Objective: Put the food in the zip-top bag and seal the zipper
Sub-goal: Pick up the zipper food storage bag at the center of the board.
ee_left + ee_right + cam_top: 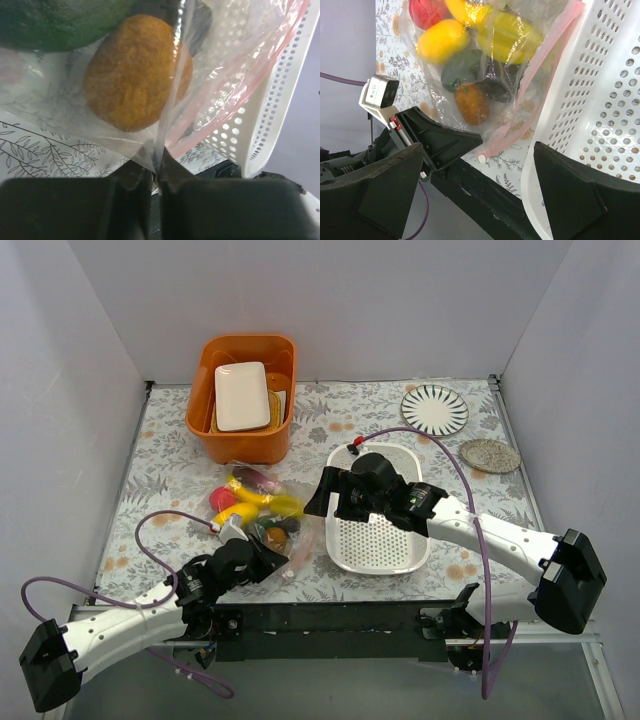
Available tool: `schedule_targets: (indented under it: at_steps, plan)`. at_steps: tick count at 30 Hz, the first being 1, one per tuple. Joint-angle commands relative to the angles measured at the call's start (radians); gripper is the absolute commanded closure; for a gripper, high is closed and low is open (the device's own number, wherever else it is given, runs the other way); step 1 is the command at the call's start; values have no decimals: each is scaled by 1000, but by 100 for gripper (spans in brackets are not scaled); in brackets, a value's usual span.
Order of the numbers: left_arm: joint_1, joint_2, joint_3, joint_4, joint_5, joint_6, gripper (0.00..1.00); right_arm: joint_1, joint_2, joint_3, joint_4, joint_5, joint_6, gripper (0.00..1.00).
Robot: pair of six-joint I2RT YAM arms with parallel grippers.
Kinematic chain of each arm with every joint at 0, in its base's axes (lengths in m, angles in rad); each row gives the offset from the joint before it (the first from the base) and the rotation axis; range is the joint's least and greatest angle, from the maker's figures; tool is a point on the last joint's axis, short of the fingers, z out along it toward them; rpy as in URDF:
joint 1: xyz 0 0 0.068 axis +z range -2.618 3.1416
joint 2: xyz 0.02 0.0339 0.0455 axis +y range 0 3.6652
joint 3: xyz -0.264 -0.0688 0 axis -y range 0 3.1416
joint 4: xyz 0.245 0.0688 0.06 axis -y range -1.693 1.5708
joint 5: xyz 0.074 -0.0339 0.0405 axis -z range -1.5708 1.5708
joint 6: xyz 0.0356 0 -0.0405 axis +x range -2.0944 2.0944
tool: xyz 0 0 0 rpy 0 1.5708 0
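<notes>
The clear zip-top bag (262,522) lies on the table left of the white basket, with the food inside. In the right wrist view I see a red fruit (427,10), yellow pieces (442,41), a green piece (462,67) and an orange-brown piece (472,102) in it. The pink zipper (535,75) runs along the bag's basket-side edge, with its white slider (481,158) at the near end. My left gripper (159,167) is shut on the bag's near corner (155,155). My right gripper (480,195) is open and empty, above the gap between bag and basket.
The white perforated basket (385,540) stands right of the bag, its rim touching the zipper edge (240,95). An orange bin (205,415) holding a white plate sits at the back. A striped plate (434,408) and a grey coaster (490,455) lie back right.
</notes>
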Motion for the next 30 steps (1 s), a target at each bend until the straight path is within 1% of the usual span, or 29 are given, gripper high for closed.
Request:
schedule_targets:
  at_steps: [1,4,7,8,11,14,22,25,27,30]
  plan:
    - [3,-27,23,21,-64,-471,100,-4,4,54,2,-26,-24,2]
    - [2,-50,73,-29,-110,-445,100,-4,21,70,2,-48,-38,2]
    - [3,-84,153,-91,-159,-410,100,-6,35,79,14,-77,-41,2]
    - [3,-91,208,-114,-193,-405,100,-4,38,85,14,-81,-41,2]
    - [3,-108,312,-244,-250,-374,100,-4,45,94,17,-88,-39,2]
    - [3,-121,357,-281,-279,-355,100,-4,44,100,16,-72,-31,2]
    - [3,-116,386,-269,-285,-328,100,-4,36,116,28,-46,18,2]
    - [3,-113,380,-244,-277,-319,100,-9,-2,97,57,-32,68,2]
    - [3,-108,376,-211,-271,-310,100,-15,-25,59,77,-34,132,2]
    - [3,-95,371,-168,-262,-301,100,-21,-28,39,68,-55,203,2]
